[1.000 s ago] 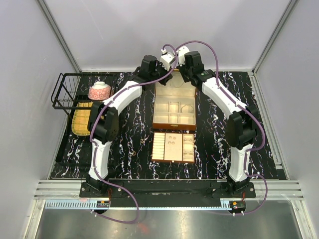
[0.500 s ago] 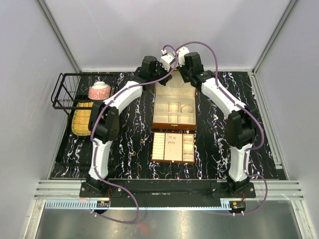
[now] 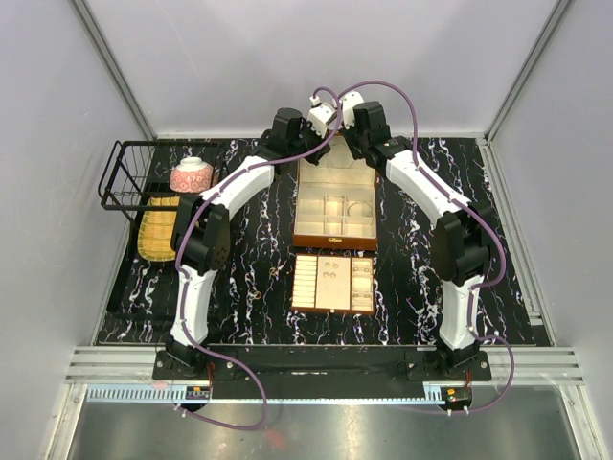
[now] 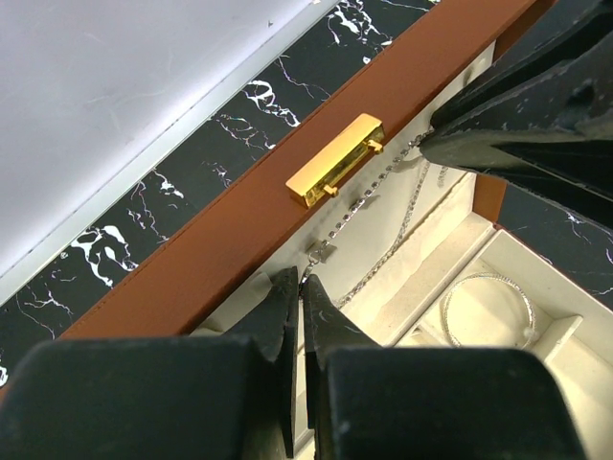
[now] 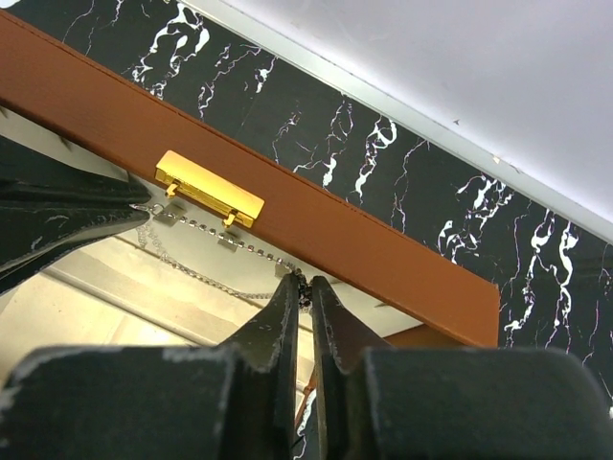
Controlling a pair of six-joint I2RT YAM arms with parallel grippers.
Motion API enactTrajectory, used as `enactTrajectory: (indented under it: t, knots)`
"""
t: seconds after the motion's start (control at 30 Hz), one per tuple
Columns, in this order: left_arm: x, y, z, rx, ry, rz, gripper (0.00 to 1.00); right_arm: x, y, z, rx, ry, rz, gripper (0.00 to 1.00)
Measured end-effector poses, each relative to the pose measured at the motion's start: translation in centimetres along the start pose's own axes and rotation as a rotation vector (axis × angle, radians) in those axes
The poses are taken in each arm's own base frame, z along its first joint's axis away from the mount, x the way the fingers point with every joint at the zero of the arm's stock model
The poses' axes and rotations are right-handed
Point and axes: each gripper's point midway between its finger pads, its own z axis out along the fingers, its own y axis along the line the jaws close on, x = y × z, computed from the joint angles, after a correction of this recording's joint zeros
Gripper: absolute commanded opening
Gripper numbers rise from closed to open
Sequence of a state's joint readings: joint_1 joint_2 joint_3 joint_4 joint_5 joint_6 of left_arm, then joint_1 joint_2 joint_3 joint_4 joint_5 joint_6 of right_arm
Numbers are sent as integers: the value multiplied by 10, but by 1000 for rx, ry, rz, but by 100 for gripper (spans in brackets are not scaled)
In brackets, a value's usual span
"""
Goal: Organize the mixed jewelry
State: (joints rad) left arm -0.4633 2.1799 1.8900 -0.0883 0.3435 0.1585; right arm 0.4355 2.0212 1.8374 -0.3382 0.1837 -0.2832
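**Chain strung along the lid, plenty left to sort**

My left claw [image 4: 303, 283] is clamped on one end of the fine chain [image 4: 385, 182]. The chain runs from its tips, past the gold clasp [image 4: 335, 161], to my right claw [image 5: 302, 287]. Those fingers are shut on the other end. Beside my left tips a bangle [image 4: 484, 278] lies in the brown box [image 3: 333, 230]. I judge one piece housed and one nearly hung, and the tray [image 3: 332, 283] on my side of both claws waits.
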Motion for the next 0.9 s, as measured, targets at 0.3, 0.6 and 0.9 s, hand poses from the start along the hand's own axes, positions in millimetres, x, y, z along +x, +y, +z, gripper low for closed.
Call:
enactTrajectory:
  t: [0.3, 0.6, 0.9]
  knots:
    - [5, 4, -1, -20, 22, 9, 0, 8, -5, 1, 29, 23, -23, 20]
    - [8, 5, -2, -25, 35, 18, 13, 17, -6, 2, 43, 46, -33, 20]
    - [12, 4, -2, -21, 49, 21, 36, 28, -6, -2, 49, 69, -23, 21]
